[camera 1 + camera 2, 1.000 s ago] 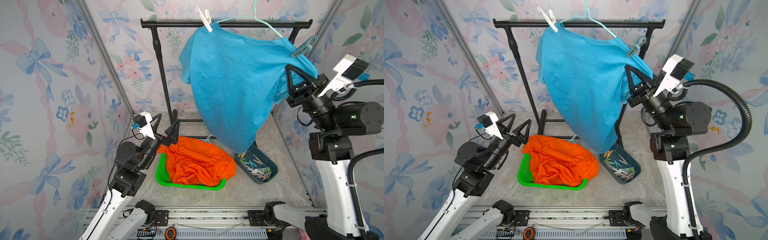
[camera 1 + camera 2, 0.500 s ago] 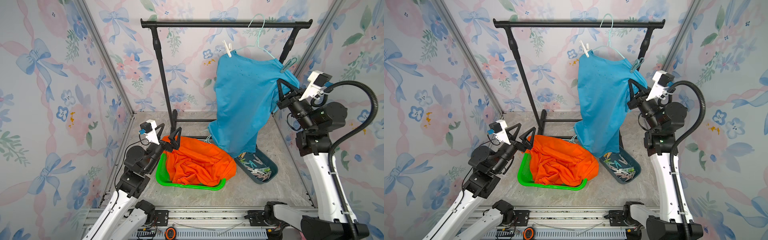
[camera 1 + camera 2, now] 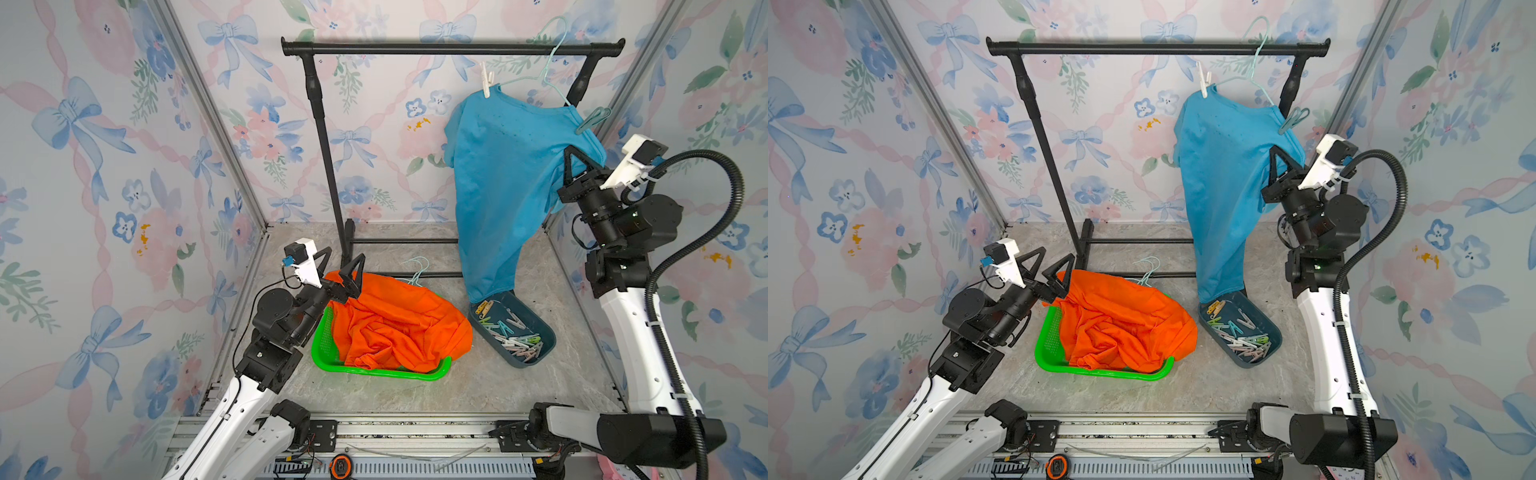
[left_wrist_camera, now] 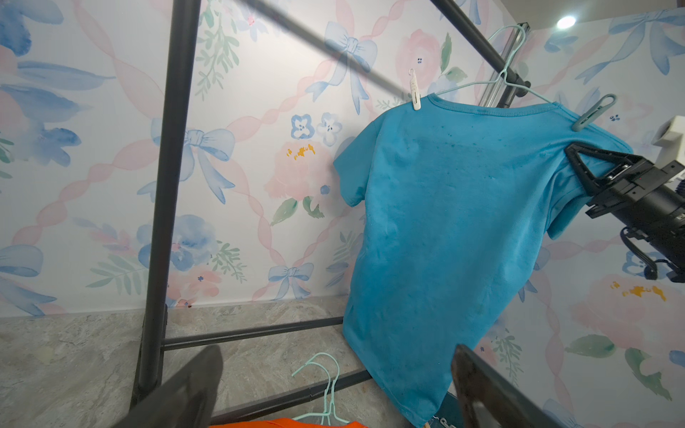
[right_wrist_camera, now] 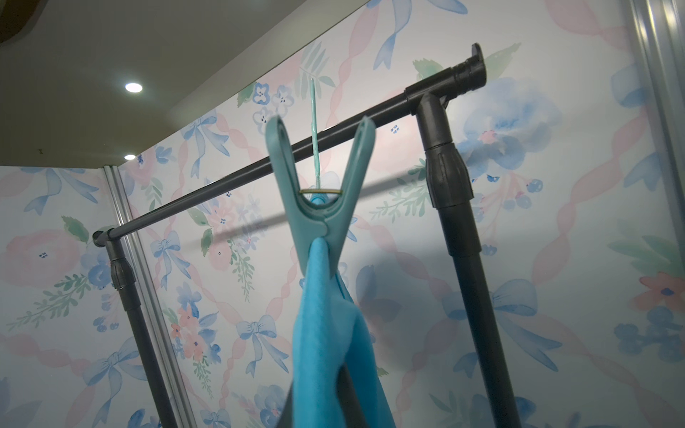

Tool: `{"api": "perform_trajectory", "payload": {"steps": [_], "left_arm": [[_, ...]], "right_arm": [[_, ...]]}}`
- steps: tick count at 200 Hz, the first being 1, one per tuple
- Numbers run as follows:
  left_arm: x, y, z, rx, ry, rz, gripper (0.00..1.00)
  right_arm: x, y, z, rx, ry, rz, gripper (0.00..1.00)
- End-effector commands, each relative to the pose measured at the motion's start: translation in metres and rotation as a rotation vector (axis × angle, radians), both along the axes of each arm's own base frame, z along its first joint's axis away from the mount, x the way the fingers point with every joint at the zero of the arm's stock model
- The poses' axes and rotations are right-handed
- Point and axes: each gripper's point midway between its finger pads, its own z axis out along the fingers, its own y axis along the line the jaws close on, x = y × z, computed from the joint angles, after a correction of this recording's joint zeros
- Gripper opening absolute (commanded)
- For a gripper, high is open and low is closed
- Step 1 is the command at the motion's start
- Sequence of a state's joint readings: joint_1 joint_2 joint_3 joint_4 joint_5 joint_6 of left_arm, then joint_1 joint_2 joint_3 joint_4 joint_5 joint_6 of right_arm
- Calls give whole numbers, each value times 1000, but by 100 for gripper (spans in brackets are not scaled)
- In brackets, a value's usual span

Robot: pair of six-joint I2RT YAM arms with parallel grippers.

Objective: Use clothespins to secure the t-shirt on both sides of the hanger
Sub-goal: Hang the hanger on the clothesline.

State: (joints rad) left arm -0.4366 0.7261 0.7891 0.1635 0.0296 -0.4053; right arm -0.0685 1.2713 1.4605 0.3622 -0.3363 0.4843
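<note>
A blue t-shirt hangs on a mint hanger hooked near the right end of the black rail. A white clothespin clips one shoulder and a teal clothespin clips the other. My right gripper is shut on the sleeve just below the teal pin, and blue cloth folds round its fingers in the right wrist view. My left gripper is low and open, empty, above the edge of the orange garment. More clothespins lie in a bin.
The dark teal bin stands on the floor under the t-shirt's hem. An orange garment fills a green basket. Spare mint hangers lie by the rack's base bar, and the rack's left upright rises just behind my left gripper.
The t-shirt on its hanger has gone from the rail's middle, near the camera, back to the right end, my right gripper with it. My left arm has sunk toward the basket.
</note>
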Motion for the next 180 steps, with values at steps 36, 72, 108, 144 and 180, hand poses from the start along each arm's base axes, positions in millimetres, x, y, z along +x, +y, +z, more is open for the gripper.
{"api": "perform_trajectory", "payload": {"steps": [36,72,108,144,180], "left_arm": [[2,2,8,-17,-19,8,98],[3,1,10,-17,-18,7,98],[4,2,8,-14,-13,12,98],[7,0,3,-16,3,7,98],[8,-1,1,-19,16,5,98]], "right_arm": [[-3,7,26,54,-119,11,0],[7,30,25,32,-109,52,0],[8,50,13,-2,-89,63,0],[17,58,-17,8,-45,73,0],[27,72,-45,19,2,109,1]]}}
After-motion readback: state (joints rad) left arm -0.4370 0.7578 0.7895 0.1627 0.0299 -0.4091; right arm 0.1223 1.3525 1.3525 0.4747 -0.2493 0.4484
